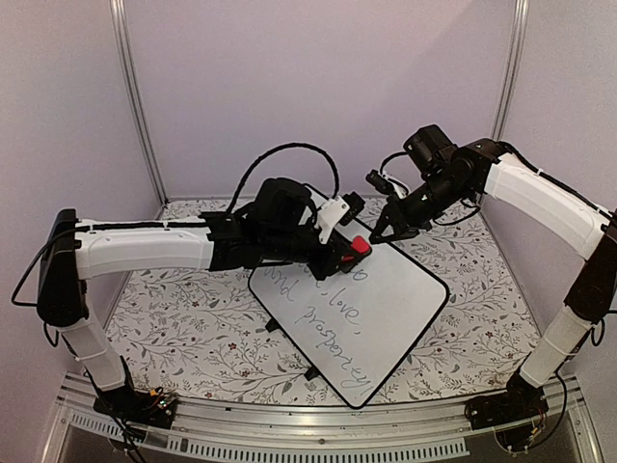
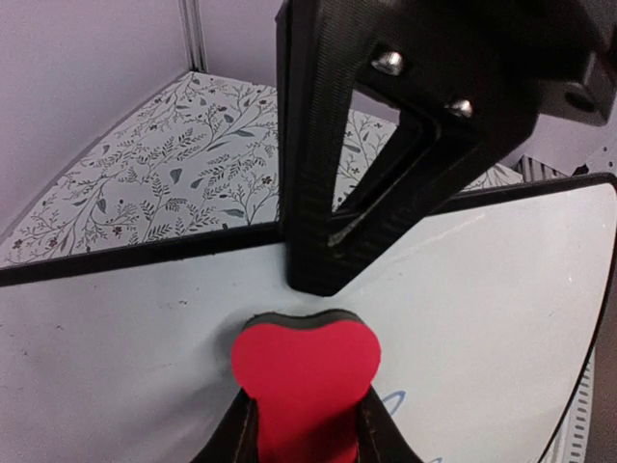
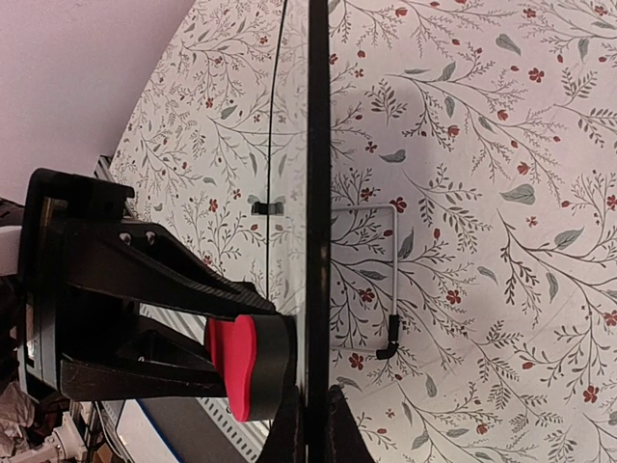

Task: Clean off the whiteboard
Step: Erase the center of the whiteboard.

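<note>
**Eraser on board, far rim clamped**

The whiteboard point(image 1: 386, 309) stands tilted and skewed at the centre of the top view on the floral table point(image 1: 183, 318), with handwriting point(image 1: 333, 323) running down its middle. The left gripper point(image 1: 353, 253) is closed on a red eraser point(image 1: 360, 245), which is pressed to the board's upper left part. The right gripper point(image 1: 389, 231), at upper centre, pinches the board's far rim.

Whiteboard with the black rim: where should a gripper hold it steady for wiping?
Pinch the large flat white whiteboard by its thin black rim at the far edge, coming from the far side. It stands propped up at a slant, so one of the fingers fits underneath, clear of the handwriting and red eraser block. The right gripper holds there.
</note>
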Available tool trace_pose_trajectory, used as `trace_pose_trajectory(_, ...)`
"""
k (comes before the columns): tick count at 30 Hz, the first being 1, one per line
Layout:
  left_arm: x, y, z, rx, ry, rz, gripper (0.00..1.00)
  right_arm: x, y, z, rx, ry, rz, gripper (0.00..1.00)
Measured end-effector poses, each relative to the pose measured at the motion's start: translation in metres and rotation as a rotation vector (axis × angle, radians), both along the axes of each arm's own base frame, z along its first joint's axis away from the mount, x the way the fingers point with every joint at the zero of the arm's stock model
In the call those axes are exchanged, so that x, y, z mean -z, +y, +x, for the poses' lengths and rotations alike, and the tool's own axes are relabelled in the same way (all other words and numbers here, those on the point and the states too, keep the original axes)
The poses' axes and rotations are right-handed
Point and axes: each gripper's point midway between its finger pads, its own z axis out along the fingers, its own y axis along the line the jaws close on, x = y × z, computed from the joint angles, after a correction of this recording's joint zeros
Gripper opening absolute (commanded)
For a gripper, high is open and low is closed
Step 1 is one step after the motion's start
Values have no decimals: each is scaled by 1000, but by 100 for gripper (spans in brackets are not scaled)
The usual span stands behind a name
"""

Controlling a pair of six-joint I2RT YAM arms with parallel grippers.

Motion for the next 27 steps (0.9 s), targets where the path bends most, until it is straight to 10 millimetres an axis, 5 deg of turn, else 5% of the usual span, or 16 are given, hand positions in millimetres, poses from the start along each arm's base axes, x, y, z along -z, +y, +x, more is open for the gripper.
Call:
trace_pose_trajectory(17,-1,1,3,-19,-9,-23,0,1,3,2,-7,-2,9,0)
trace_pose_trajectory(27,34,32,-10,-75,50,21,0,0,4,2,-9,-3,14,0)
